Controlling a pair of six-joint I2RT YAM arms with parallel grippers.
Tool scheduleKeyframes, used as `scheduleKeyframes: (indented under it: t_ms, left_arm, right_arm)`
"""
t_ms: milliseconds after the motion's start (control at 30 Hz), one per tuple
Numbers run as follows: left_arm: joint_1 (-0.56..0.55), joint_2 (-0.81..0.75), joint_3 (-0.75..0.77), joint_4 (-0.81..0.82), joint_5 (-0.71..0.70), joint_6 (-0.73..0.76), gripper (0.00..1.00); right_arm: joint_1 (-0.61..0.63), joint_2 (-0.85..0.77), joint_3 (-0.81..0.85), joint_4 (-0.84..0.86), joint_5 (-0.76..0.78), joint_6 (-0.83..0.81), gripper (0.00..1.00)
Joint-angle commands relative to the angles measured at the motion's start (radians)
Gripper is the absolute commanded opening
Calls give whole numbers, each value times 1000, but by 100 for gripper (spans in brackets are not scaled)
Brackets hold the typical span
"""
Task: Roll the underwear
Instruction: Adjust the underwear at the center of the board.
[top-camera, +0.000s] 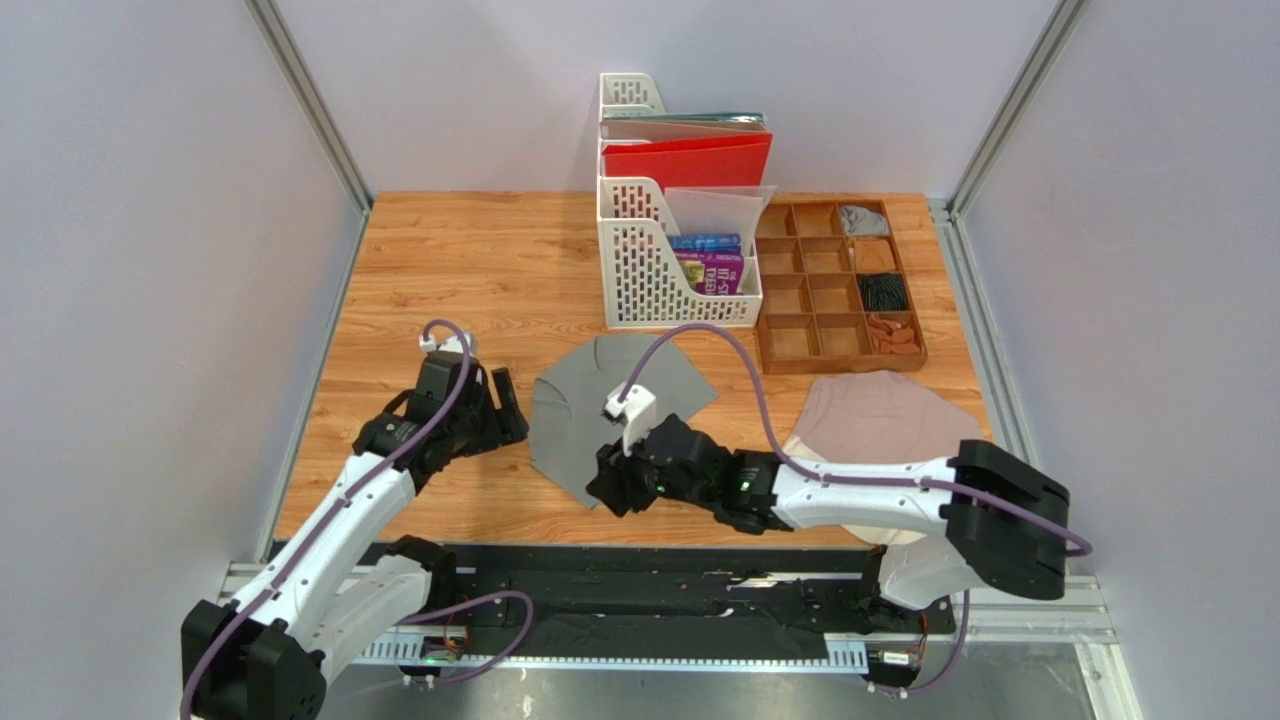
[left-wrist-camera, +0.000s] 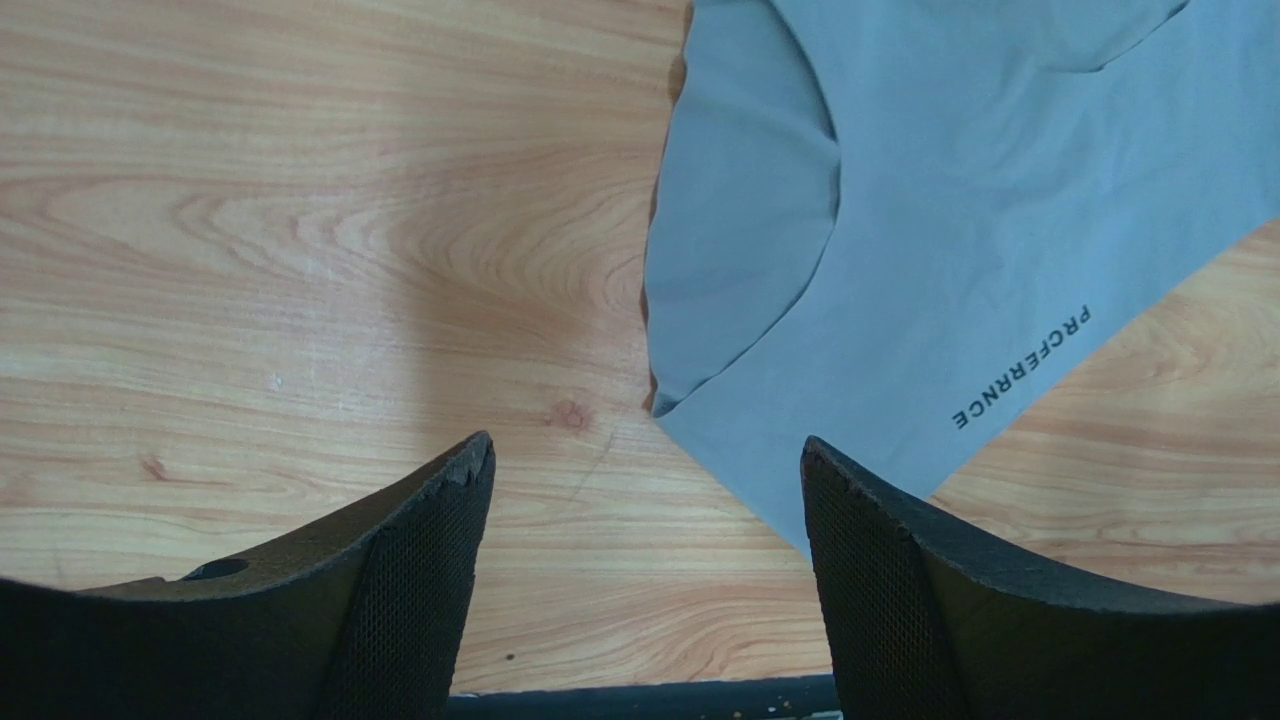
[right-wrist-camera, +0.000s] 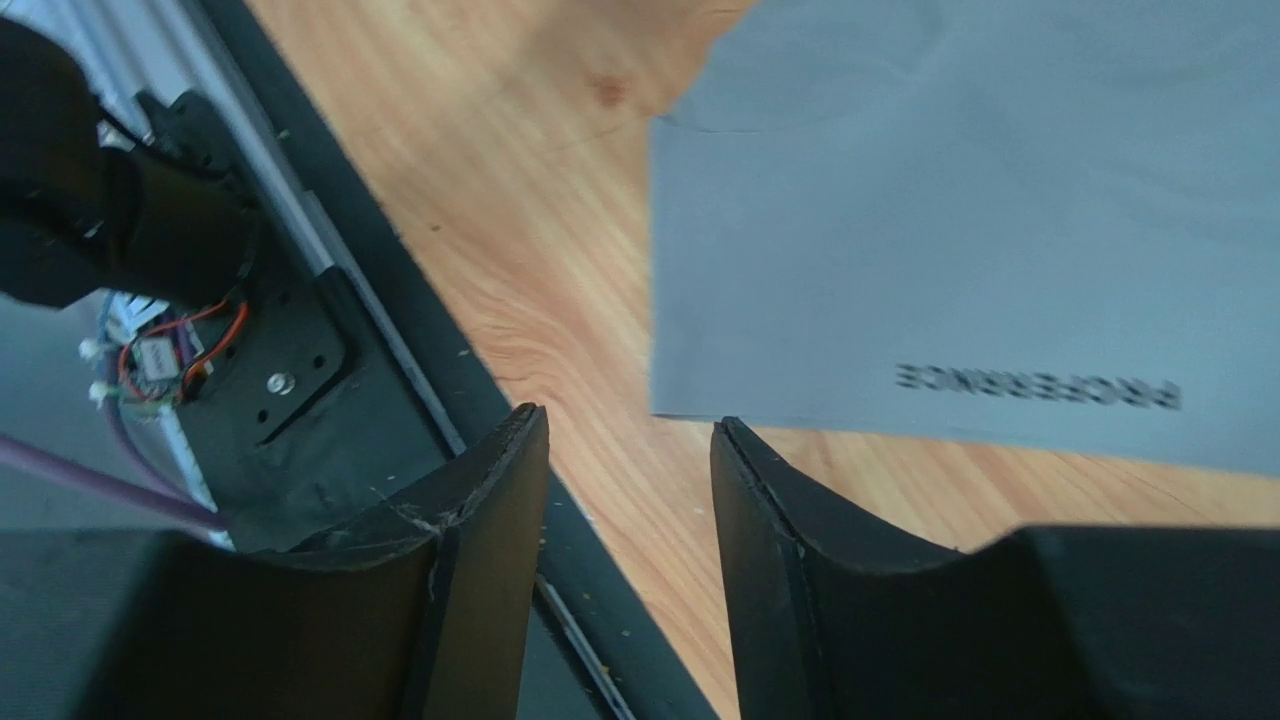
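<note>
Grey underwear (top-camera: 579, 413) lies flat, its near corner just ahead of the right gripper (top-camera: 603, 488), the left gripper (top-camera: 511, 414) beside its left edge, both with jaws parted and empty.

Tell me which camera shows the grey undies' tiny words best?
Left wrist view: the words on the grey underwear look sharp and readable. The right wrist view shows them upside down and blurry. In the top view they're too small.
</note>
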Motion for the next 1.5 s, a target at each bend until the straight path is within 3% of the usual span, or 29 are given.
scheduleKeyframes:
  t_ms: [0, 100, 300, 1100, 1300, 1467]
  left_arm:
    - [-1, 11, -18, 82, 12, -61, 79]
    - [0, 37, -29, 104, 29, -73, 79]
    - [0, 44, -47, 122, 35, -79, 79]
    - [2, 40, -100, 162, 58, -70, 78]
    - [5, 37, -97, 153, 53, -59, 78]
    - [10, 34, -87, 145, 52, -51, 78]
  right_arm:
    - [26, 85, 75, 100, -66, -93, 45]
    - [26, 150, 110, 102, -155, -108, 41]
    - [34, 228, 139, 86, -186, -111, 40]
    - [46, 380, 207, 33, -59, -179, 37]
    - [46, 403, 216, 19, -62, -173, 26]
    - [46, 406, 210, 8, -34, -173, 25]
